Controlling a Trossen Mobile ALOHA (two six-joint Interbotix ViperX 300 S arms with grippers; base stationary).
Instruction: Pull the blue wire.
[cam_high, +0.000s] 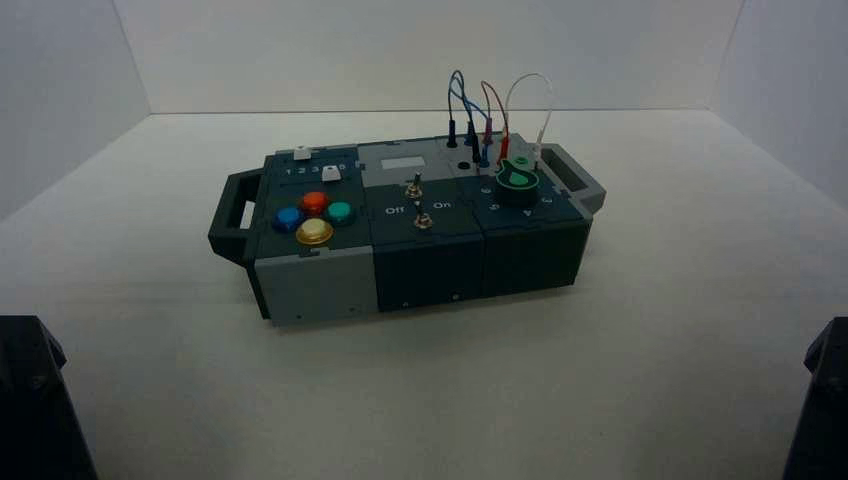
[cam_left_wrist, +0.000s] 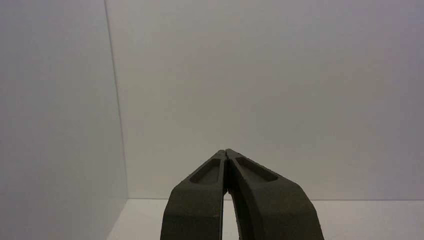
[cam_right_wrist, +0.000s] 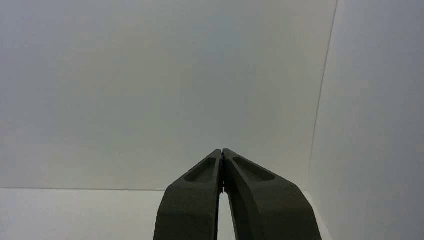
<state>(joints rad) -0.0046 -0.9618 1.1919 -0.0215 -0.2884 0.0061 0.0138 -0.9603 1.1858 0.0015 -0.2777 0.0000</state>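
The blue wire (cam_high: 470, 105) stands as a thin tall loop at the far right of the box (cam_high: 420, 265), among the other wires; its ends are plugged into the box top. The box does not show in either wrist view. My left gripper (cam_left_wrist: 226, 151) is shut and empty, facing a bare wall. My right gripper (cam_right_wrist: 222, 150) is also shut and empty. Both arms sit parked at the near corners, the left arm (cam_high: 35, 400) and the right arm (cam_high: 822, 400), far from the box.
Beside the blue wire stand a darker loop with a black plug (cam_high: 451, 135), a red loop (cam_high: 492, 100) and a white loop (cam_high: 530, 85). A green knob (cam_high: 517, 180), two toggle switches (cam_high: 418, 200) and coloured buttons (cam_high: 314, 215) are on the box top. White walls enclose the table.
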